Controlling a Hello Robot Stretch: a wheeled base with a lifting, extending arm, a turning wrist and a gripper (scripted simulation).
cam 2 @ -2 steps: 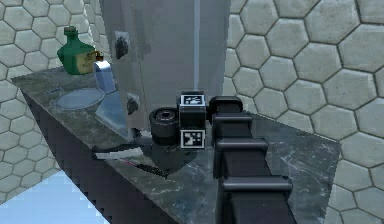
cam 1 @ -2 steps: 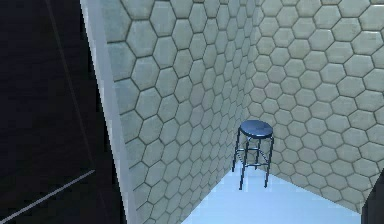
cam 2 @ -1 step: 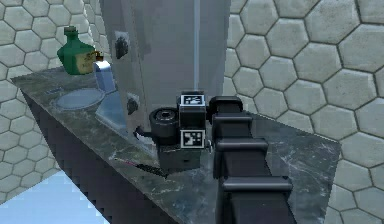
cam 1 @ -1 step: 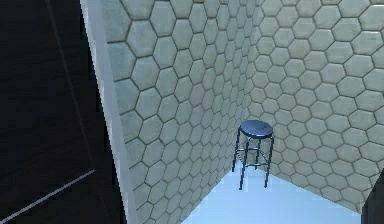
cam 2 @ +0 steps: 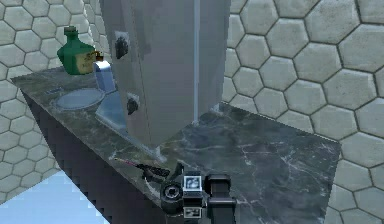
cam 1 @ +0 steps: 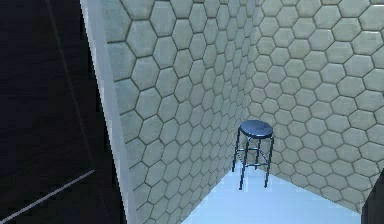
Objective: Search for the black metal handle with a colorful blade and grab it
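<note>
Handle search: gripper (cam 2: 152, 169) low at counter (cam 2: 262, 150) edge (arm short)

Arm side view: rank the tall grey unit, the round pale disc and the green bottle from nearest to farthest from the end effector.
1. The tall grey unit, standing on the dark counter just beyond the end effector.
2. The round pale disc, on the counter toward the view's left.
3. The green bottle, at the upper left, behind the disc.
</note>
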